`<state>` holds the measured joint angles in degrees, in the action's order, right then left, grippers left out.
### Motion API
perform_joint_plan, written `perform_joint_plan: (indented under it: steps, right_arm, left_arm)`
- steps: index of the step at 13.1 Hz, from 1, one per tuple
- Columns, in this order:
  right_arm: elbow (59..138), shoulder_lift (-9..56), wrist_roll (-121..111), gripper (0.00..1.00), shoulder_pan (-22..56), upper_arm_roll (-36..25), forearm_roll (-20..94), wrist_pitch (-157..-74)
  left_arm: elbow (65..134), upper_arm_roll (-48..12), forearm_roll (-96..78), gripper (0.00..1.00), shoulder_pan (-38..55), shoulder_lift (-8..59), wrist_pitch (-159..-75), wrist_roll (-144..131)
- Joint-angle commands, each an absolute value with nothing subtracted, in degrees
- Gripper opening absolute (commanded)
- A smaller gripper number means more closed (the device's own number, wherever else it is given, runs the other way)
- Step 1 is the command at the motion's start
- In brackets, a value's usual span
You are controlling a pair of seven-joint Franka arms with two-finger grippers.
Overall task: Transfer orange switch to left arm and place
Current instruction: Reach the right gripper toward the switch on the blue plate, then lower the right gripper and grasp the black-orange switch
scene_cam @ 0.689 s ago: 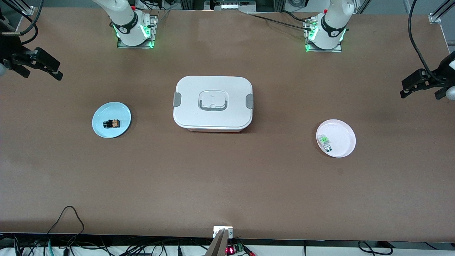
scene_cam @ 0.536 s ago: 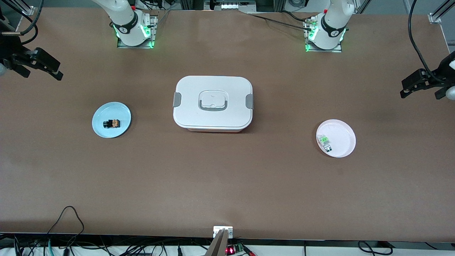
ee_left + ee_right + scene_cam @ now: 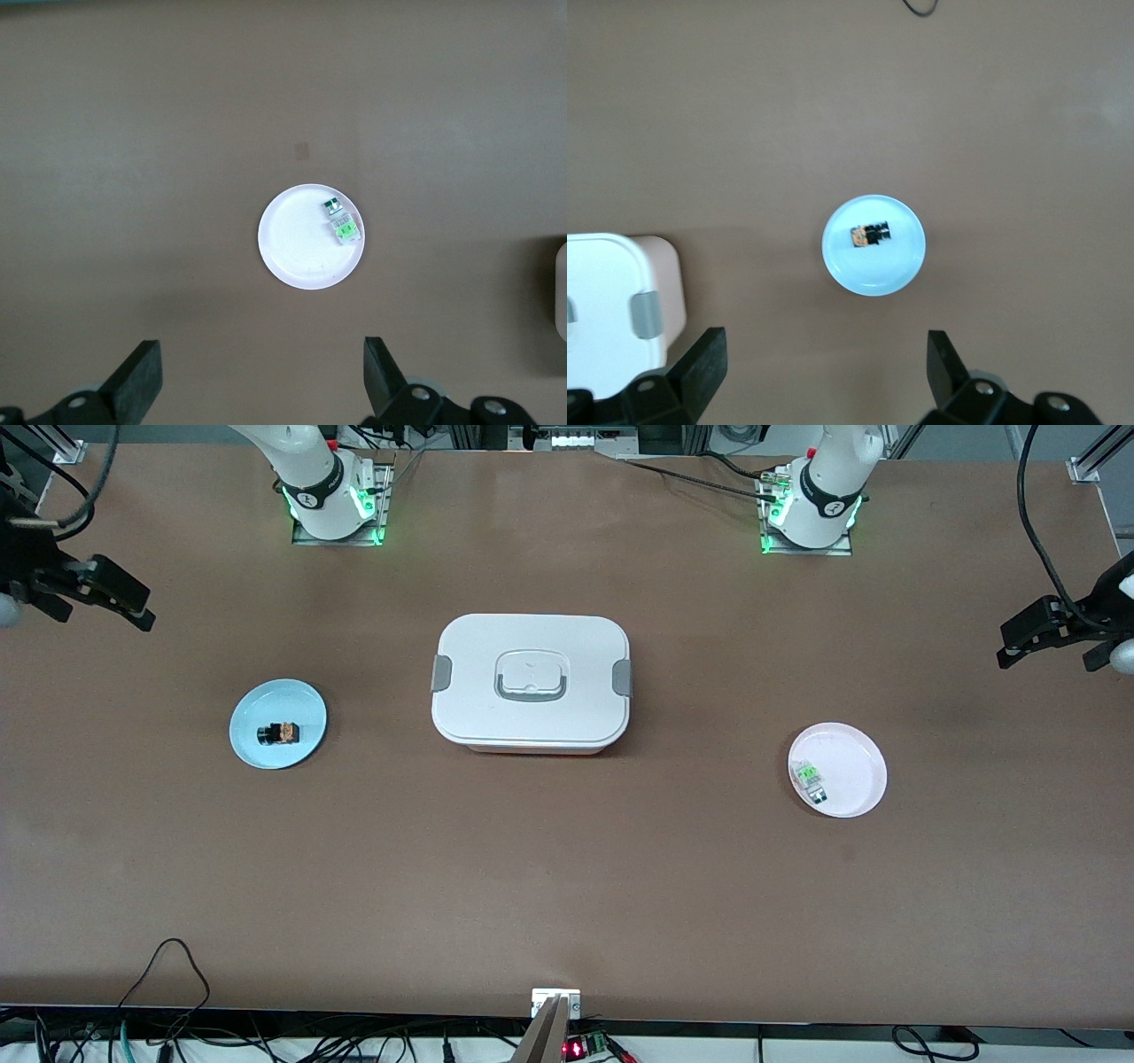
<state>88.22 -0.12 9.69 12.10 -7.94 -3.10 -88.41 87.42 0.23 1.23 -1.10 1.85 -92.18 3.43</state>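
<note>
At the middle of the front view the box [image 3: 531, 683] is sitting shut on the brown surface [image 3: 567, 886], with the blue plate [image 3: 252, 744] toward the right arm's end and the pink plate [image 3: 855, 775] toward the left arm's end. The orange switch [image 3: 278, 733] is lying on the blue plate, untouched, so the transfer is looking not yet begun: pickup, handover clear of the box, and set-down are all left. The right hand [image 3: 84, 593] is hanging at the upper left edge of the frame and the left hand [image 3: 1050, 633] at the right edge, both over bare surface, well apart from the plates. Cables are trailing along the bottom edge.

Seen from the left wrist, the left hand [image 3: 261, 376] is standing spread wide and empty, looking down on the pink plate [image 3: 297, 243], where a green part [image 3: 341, 221] is resting.

Seen from the right wrist, the right hand [image 3: 826, 372] is likewise spread wide and empty, over the blue plate [image 3: 873, 270] holding the orange switch [image 3: 870, 235], with a corner of the box [image 3: 611, 301] at the lower left.
</note>
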Motion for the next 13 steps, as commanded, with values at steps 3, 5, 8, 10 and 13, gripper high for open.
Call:
perform_joint_plan:
  steps: [3, 5, 8, 10, 13]
  right_arm:
    - [90.08, 7.11, 6.79, 1.00, 12.48, -7.73, -5.18, -90.52]
    - [95.59, 8.96, 3.17, 1.00, 12.30, -7.91, -5.54, -96.03]
    - [107.80, 9.05, -2.01, 1.00, 10.99, -8.61, -5.54, -108.93]
    - [115.63, 9.23, -5.17, 1.00, 10.03, -9.57, -5.36, -118.70]
    - [118.56, 12.56, -8.79, 1.00, 7.92, -9.67, -4.57, -122.42]
  left_arm:
    - [85.78, 0.26, 0.44, 1.00, -1.14, 2.46, -90.88, 2.81]
    - [85.78, 0.18, 0.44, 1.00, -1.14, 2.46, -90.88, 2.81]
    - [85.78, 0.18, 0.44, 1.00, -1.14, 2.46, -90.88, 2.72]
    - [85.78, 0.18, 0.44, 1.00, -1.14, 2.46, -90.88, 2.81]
    - [85.78, 0.18, 0.44, 1.00, -1.14, 2.46, -90.88, 2.81]
